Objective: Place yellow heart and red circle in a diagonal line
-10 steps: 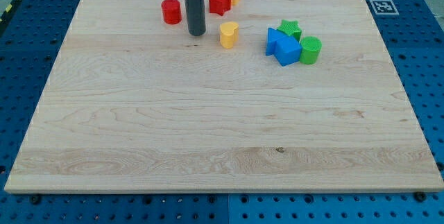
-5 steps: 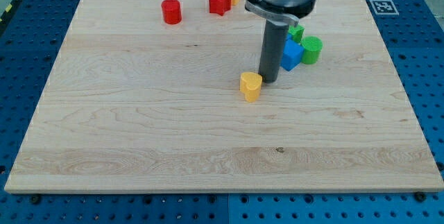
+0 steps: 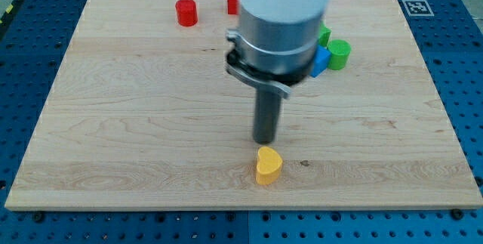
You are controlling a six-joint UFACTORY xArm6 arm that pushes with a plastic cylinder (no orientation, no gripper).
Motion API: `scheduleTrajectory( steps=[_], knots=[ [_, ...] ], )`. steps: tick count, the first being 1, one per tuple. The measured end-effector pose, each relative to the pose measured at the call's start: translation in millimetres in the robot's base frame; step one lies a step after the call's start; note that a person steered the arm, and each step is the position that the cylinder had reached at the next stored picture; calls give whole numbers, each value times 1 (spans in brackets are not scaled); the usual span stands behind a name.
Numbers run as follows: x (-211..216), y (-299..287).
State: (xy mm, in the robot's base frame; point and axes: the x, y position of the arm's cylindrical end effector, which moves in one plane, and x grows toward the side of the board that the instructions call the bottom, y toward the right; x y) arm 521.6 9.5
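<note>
The yellow heart (image 3: 268, 165) lies near the view's bottom, just right of the board's middle. My tip (image 3: 265, 140) stands just above it in the view, almost touching its upper edge. The red circle (image 3: 186, 12) stands at the view's top left, far from the heart. The arm's wide grey body hides much of the top middle of the board.
A red block (image 3: 232, 2) shows partly at the top, beside the arm. A blue block (image 3: 321, 59), a green circle (image 3: 339, 54) and another green block (image 3: 324, 35) cluster at the upper right. A marker tag (image 3: 414, 7) sits off the board's top right corner.
The yellow heart has slid from the top middle down toward the view's bottom. My tip has followed it down the board, and the arm's body now covers the top middle.
</note>
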Motion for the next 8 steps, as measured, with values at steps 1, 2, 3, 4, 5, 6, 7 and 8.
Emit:
scheduleTrajectory(
  steps=[1, 2, 3, 4, 5, 6, 7, 8],
  knots=[
    [-22, -67],
    [-75, -141],
    [-139, -206],
    [-200, -248],
    [-265, -251],
    [-271, -217],
    [-269, -165],
    [-266, -137]
  ],
)
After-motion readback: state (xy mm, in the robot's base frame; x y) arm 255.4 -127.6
